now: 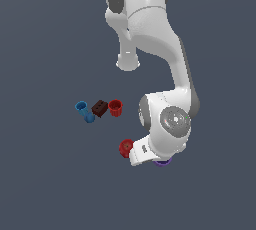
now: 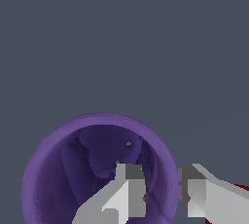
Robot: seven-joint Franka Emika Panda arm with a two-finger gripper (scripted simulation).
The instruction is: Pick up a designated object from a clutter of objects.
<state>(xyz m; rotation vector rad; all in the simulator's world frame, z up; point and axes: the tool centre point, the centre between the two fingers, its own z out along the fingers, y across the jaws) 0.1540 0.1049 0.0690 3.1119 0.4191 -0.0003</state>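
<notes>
One finger of the gripper (image 2: pixel 161 189) sits inside the purple cup (image 2: pixel 73 179) and the other outside its wall, so the rim passes through the gap between them; that straddle is the relation the next move turns on. Jaws are apart, with clear space between the pads and nothing clamped yet. The wrist view looks straight down the cup's open mouth, so its axis appears to stand roughly upright on the dark grey surface (image 1: pixel 45 184) and in line with the approach. Judgement: closing the jaws should pinch the wall near the rim, after which a lift is possible; a thin-wall pinch may slip or tip the cup. Cup appearance: hollow, round rim, purple with darker folds inside. In the exterior view only a sliver of the purple cup (image 1: pixel 161 163) shows beneath the wrist, nearer the lower edge of the surface than its centre. The red knob (image 1: pixel 126 148) lies just beside the hand; contact cannot be judged. The blue tube (image 1: pixel 85 112), dark brown block (image 1: pixel 99 108) and red cup (image 1: pixel 115 107) sit well away from the hand.
</notes>
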